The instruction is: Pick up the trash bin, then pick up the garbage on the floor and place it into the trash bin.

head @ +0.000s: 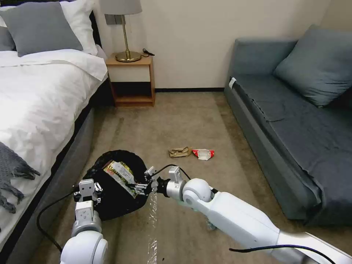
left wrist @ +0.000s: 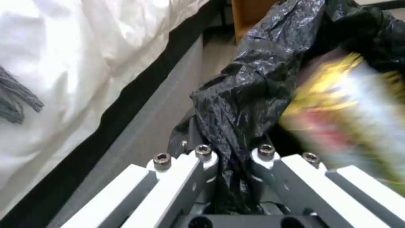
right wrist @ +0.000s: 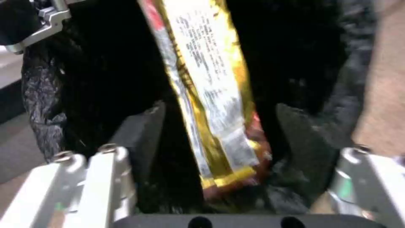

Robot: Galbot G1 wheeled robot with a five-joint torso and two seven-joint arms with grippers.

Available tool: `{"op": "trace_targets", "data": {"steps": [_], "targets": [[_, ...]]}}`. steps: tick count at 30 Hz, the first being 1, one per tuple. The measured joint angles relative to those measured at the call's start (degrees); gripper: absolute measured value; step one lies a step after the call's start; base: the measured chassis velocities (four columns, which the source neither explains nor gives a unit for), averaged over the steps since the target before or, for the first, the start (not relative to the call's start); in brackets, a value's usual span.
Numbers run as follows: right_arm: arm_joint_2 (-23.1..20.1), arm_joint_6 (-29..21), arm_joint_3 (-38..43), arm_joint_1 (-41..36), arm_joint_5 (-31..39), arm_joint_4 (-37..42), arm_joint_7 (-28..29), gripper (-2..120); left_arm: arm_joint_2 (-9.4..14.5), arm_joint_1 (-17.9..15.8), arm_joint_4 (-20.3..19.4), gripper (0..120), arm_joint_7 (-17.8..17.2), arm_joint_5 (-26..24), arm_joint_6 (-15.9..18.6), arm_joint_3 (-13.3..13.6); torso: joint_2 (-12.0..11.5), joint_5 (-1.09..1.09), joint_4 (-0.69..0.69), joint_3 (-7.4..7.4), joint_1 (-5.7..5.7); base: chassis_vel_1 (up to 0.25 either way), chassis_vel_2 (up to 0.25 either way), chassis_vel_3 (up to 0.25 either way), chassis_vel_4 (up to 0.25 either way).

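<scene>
The head view showed the trash bin (head: 117, 187) held off the floor beside the bed (head: 36, 102) by the left claw (head: 87, 189), clamped on its black-bagged rim. Farther out on the carpet lay a brown paper scrap (head: 179, 151) and a red-and-white wrapper (head: 203, 154). The right wrist view showed the right claw (right wrist: 219, 133) spread apart, the yellow snack wrapper (right wrist: 207, 82) loose between its fingers, inside the bin's mouth.

snack wrapper (left wrist: 350, 104) blurred, green bottle (head: 211, 223) mostly hidden
</scene>
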Motion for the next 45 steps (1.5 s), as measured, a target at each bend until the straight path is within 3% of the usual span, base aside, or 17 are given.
{"op": "trace_targets", "data": {"steps": [3,7,11,18,22,29,34,39,45], "targets": [[-2.6,-0.3,-0.1,-0.3,1.7,1.3,1.2,87,-0.3,-0.1,0.9,3,-0.5,0.9,-0.3,1.2,0.0,0.00,0.00,0.00,0.00,0.000,0.000,0.000,0.000],[-4.8,-0.5,-0.4,-0.2,2.3,2.3,1.8,98,-0.9,-0.1,1.9,3,-0.7,2.0,-1.1,2.1,0.0,0.01,0.00,0.00,0.00,0.000,0.000,0.000,0.000],[-7.2,-1.1,-0.4,0.0,3.8,4.3,2.5,100,-1.1,-0.2,2.6,3,-1.0,2.4,-1.5,2.2,0.0,0.01,0.01,0.00,0.00,0.000,0.000,0.000,0.000],[-19.5,-3.4,2.3,-2.2,9.4,11.8,3.6,100,0.7,-0.7,1.1,3,-1.2,2.3,-1.2,3.0,0.0,0.02,-0.01,0.00,0.00,0.000,0.000,0.000,0.000],[-23.5,-5.1,4.9,-5.9,11.5,12.3,5.8,100,1.6,-0.5,0.6,3,-1.3,2.4,-1.0,2.9,0.0,0.01,-0.01,0.00,0.00,0.000,0.000,0.000,0.000],[-24.4,-6.5,5.2,-8.9,12.5,7.9,8.8,100,2.3,0.2,0.2,3,-1.3,2.7,-1.4,4.1,0.0,-0.01,-0.01,0.00,0.00,0.000,0.000,0.000,0.000],[-20.7,-7.2,1.4,-8.4,11.5,-0.8,9.6,100,4.2,-0.6,-0.1,3,-1.3,2.1,-1.5,1.2,0.0,0.01,0.02,0.00,0.00,0.000,0.000,0.000,0.000],[-20.3,-7.2,-0.3,-7.4,10.2,-4.7,9.1,100,4.9,-0.5,-1.2,3,-1.2,1.8,-1.1,0.2,0.0,0.01,0.02,0.00,0.00,0.000,0.000,0.000,0.000],[-24.6,-8.8,-3.1,-5.8,4.0,-3.5,5.4,100,5.0,-0.2,-2.0,3,-1.0,1.7,-0.7,-0.5,0.0,-0.01,0.00,0.00,0.00,0.000,0.000,0.000,0.000]]}}
